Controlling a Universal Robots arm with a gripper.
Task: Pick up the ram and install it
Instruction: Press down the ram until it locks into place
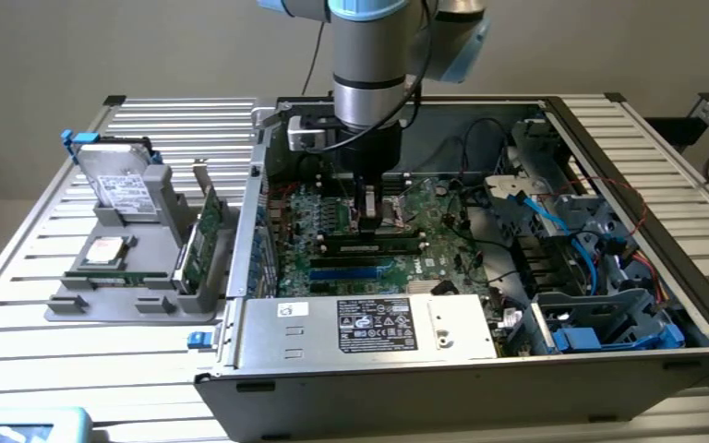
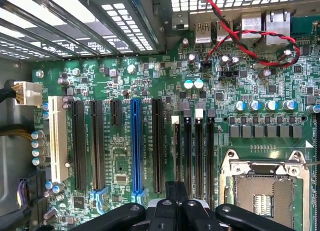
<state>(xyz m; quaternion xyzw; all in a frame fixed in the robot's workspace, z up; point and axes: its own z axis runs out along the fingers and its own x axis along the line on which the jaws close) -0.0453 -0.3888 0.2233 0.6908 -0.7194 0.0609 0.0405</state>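
A slatted metal surface (image 1: 84,369) is carrying everything here, and most of it is being taken up by an open computer case (image 1: 453,392) lying on its side. The robot arm (image 1: 373,55) is reaching straight down into the case from above. Along the case's near wall a silver power supply (image 1: 318,328) is sitting with its label facing up, and behind it the green motherboard (image 1: 447,217) is lying flat, with black cables (image 1: 539,208) trailing over it towards the exterior view's right.

Outside the case, to the exterior view's left, a grey tray (image 1: 96,305) is holding a hard drive (image 1: 121,185) leaning at its far end and a green expansion card (image 1: 210,217) standing on edge along the side nearest the case.

The ram (image 1: 367,246) is showing as a long dark stick standing on edge in the memory slots in the middle of the board, just behind the blue slots. The pincer (image 1: 373,226) is hanging directly over the middle of it, closed, with its tips down at the stick's top edge; I cannot tell whether it is clamping the stick or only touching it.

From the wrist, the pincer (image 2: 175,201) is sitting over the middle of the black memory slots (image 2: 199,151), between the long blue slot (image 2: 135,146) and the processor socket (image 2: 260,191).
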